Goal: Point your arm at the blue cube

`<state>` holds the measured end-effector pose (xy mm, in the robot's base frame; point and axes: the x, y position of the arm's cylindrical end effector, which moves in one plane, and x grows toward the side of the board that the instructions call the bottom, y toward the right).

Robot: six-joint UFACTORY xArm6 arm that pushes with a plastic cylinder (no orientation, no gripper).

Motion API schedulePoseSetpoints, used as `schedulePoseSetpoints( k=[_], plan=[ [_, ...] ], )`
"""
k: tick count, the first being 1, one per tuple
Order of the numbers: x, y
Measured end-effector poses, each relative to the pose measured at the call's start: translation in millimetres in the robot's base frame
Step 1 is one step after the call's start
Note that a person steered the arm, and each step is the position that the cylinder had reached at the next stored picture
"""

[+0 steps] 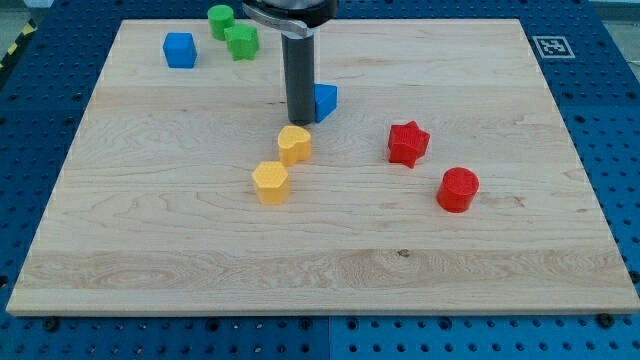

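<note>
Board (330,270) — pale wood, blue pegboard (615,150)

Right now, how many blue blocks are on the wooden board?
2. One blue cube sits near the view's top left, left of the green blocks. The other blue block is at centre top, partly hidden behind my tip, touching or almost touching it. No others show.

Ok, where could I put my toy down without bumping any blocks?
The wide strip of board below the yellow blocks and red cylinder is bare. So is the view's right, beyond the red star. Crowded: middle and top left, where my tip touches a blue block.
</note>
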<state>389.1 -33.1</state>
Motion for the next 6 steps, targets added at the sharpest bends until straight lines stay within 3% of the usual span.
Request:
schedulePoseSetpoints(
  k=[2, 4, 5, 6],
  plan=[
    [-2, -95],
    [-70, -210],
    [-131, -218],
    [-154, -198]
  ],
)
